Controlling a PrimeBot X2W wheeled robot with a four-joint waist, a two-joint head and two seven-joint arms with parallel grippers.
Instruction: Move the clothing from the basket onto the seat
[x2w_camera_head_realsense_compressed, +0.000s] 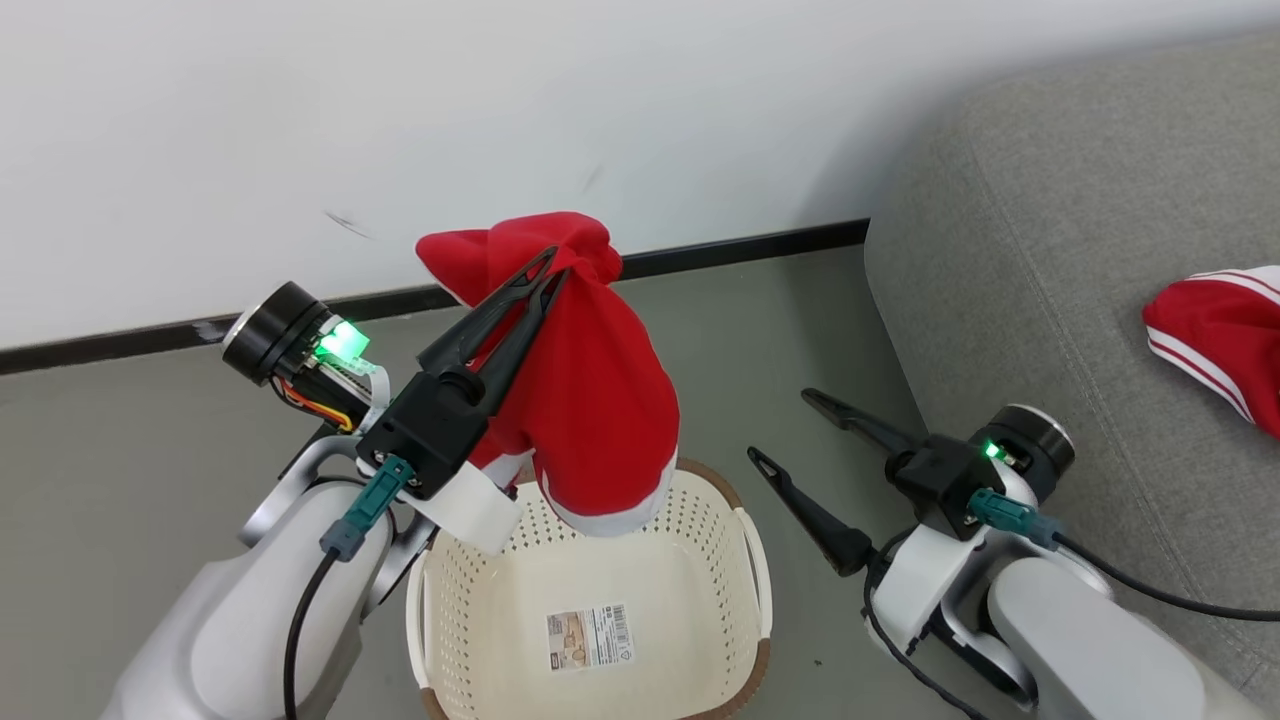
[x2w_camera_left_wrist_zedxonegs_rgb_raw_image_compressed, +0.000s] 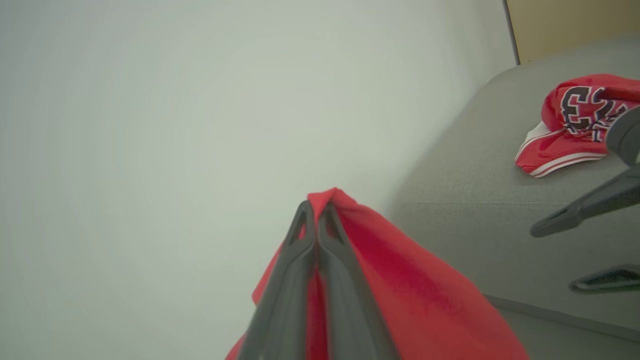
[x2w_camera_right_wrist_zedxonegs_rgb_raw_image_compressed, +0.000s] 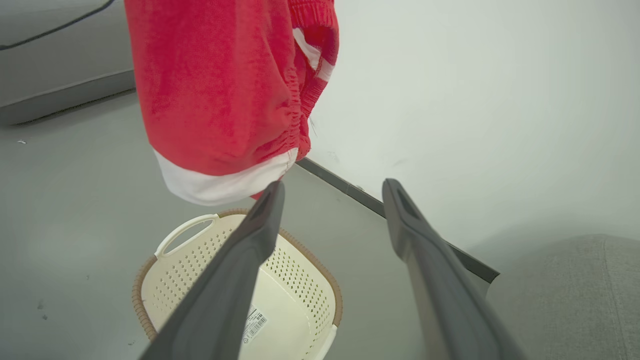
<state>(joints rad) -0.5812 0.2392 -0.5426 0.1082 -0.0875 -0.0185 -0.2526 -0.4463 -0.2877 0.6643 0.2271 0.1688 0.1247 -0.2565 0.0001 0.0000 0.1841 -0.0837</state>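
One red garment (x2w_camera_head_realsense_compressed: 590, 400) hangs over the basket (x2w_camera_head_realsense_compressed: 745, 560), pinched by a thin fold in the clamped left claw (x2w_camera_head_realsense_compressed: 553, 270), and could slip free swinging to the seat (x2w_camera_head_realsense_compressed: 1050, 250) at three o'clock, where a second garment (x2w_camera_head_realsense_compressed: 1215, 340) lies; the right claw (x2w_camera_head_realsense_compressed: 782, 425) gapes apart.

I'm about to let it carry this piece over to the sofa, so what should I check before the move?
1. Left gripper shut on held garment: ok.
2. Held garment hangs clear of basket: ok.
3. Basket holds no more clothing: ok.
4. Right gripper open and empty: ok.
5. Bare seat beside the second garment: ok.
6. Route past right gripper to seat: cannot tell.
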